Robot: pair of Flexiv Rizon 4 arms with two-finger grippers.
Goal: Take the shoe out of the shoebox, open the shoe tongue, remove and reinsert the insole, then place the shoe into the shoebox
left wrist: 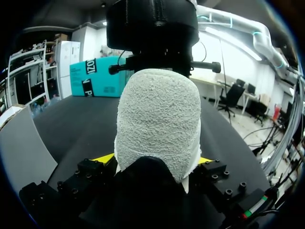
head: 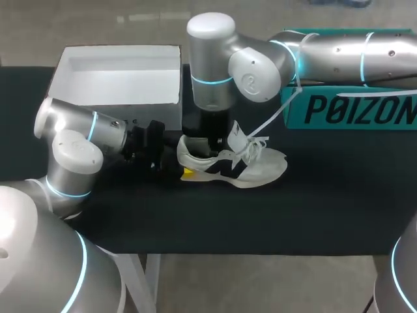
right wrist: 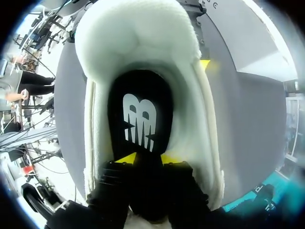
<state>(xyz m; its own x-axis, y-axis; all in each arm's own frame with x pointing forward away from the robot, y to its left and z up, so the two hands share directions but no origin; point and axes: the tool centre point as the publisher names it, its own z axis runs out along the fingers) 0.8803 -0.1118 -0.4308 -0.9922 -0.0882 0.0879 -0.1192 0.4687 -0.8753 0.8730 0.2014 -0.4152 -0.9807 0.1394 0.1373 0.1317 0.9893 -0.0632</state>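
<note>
Resting heel-first inside left gripper [left wrist: 155,160]: shoe [head: 260,166].

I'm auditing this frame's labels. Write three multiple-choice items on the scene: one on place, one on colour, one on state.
1. The shoe lies: A on the table; B on the floor; C on a shelf.
2. The insole is: A white; B black; C red.
3. The left gripper is: A open; B out of view; C shut on the shoe's heel.
Key: 1 A, it rests on the black top near the shoebox. 2 B, dark inside white lining. 3 C, both fingers press the heel.
</note>
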